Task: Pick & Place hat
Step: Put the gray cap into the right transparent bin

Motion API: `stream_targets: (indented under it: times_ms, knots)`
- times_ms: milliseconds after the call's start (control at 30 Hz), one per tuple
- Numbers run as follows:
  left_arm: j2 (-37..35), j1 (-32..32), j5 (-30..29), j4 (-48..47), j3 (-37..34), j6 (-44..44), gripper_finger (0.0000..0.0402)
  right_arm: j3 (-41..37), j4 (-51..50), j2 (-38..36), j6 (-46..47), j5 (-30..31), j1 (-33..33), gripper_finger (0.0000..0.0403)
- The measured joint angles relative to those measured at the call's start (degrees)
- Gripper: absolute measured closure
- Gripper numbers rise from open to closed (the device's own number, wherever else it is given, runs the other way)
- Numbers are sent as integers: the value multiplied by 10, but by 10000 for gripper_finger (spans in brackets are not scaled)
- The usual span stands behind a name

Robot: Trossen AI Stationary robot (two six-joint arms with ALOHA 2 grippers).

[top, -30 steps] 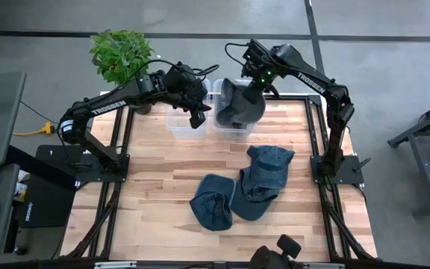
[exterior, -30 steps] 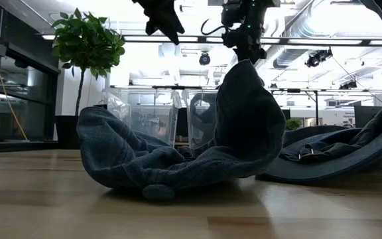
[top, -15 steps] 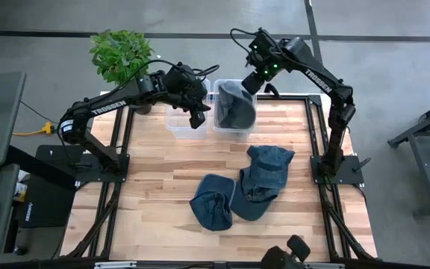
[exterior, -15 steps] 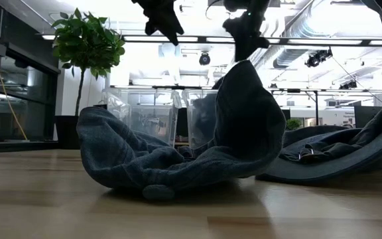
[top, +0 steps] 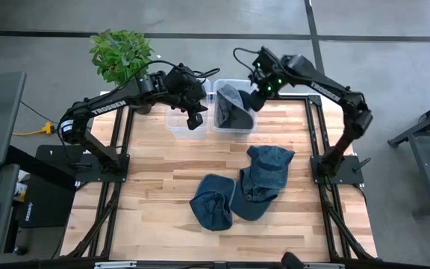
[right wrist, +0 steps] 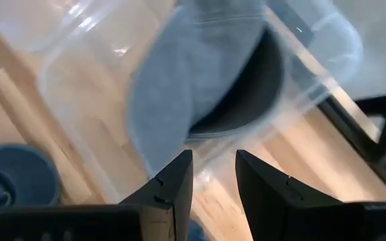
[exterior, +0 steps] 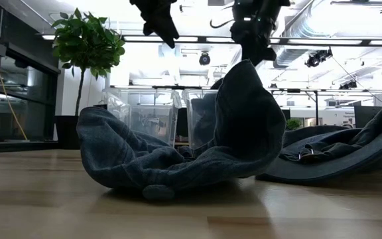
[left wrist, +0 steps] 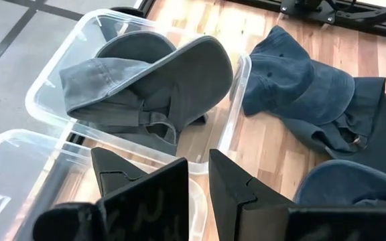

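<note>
With one hat [top: 232, 107] laid in the bin [top: 233, 128] at twelve o'clock, the empty, narrowly parted right gripper [top: 255, 96] is judged due for the hats [top: 246, 188] at six o'clock, while the left gripper [top: 194, 119], fingers narrowly apart, is parked above the neighbouring bin [top: 178, 124].

Three hats in all: one grey hat [top: 232, 107] lying inside a bin, and two blue hats on the worktop [top: 163, 187], the first blue hat [top: 269, 166] toward the right and the second blue hat [top: 213, 200] nearer and to its left, the two touching

Two clear plastic bins at the far edge, side by side: the right bin [top: 234, 128] holds the grey hat, the left bin [top: 176, 125] holds no hat

Two dark arms, each with one claw: the left claw [top: 195, 119] and the right claw [top: 251, 99]

One potted plant [top: 120, 52] off the far left corner
</note>
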Motion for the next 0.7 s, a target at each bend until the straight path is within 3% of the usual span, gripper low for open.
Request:
stream_targets:
  times_ms: [233,467,567,700]
  knots:
    - [0,0,2,6,0,0,402,-169,163,-100,-77,-6,49,295]
    - [0,0,14,5,0,-2,402,-332,339,-180,-124,27,108,294]
    - [0,0,23,4,0,-2,402,-375,404,-192,-122,36,120,284]
    - [0,0,28,4,0,-2,402,-394,426,-193,-117,103,131,249]
